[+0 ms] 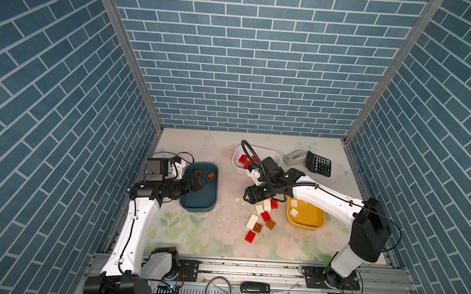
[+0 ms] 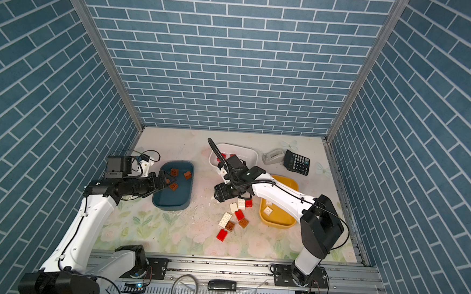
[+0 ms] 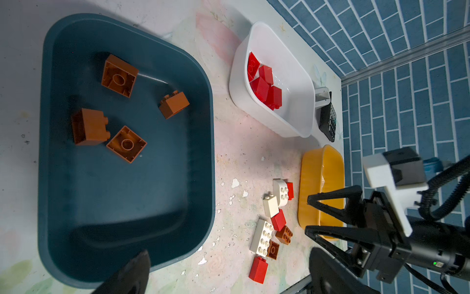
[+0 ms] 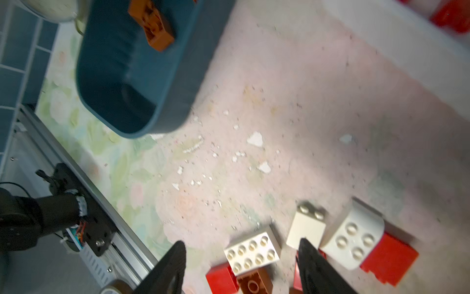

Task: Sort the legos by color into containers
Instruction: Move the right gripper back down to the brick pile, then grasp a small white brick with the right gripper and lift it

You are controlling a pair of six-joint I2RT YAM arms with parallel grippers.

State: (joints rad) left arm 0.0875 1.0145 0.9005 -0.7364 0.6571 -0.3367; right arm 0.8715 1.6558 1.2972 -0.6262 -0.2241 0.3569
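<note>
Well, the sorting looked about half done to me: four brown bricks [image 3: 119, 76] lay in the teal tub [image 1: 197, 207], red bricks [image 3: 264, 84] in the white tub [image 1: 273, 152], a few white bricks [image 1: 294, 212] in the yellow tub [image 1: 305, 227], and a small heap [image 1: 263, 219] of mixed legos sat loose on the table [image 1: 195, 234]. Taking that heap as the centre of the dial, the teal tub lay at nine o'clock, well apart, the white tub at twelve, and the yellow tub near at three. My left gripper [image 1: 200, 182] hung over the teal tub with its jaws spread wide and nothing between them. My right gripper [image 1: 248, 196] hovered at about eleven o'clock from the heap, its jaws parted and empty. I judged that I was between picks, choosing a brick. The oblong white brick [image 4: 251, 250] showed between my right fingertips [image 4: 302, 244] in the wrist view, but the smaller white one at the back of the heap, by the red brick, seemed the likely target. The next move called for lowering squarely over its narrow sides. It touched a red brick at three o'clock and had a white brick close at eight o'clock. A skewed descent, I thought, could shove those neighbours. Then it belonged at three o'clock, in the yellow tub.
</note>
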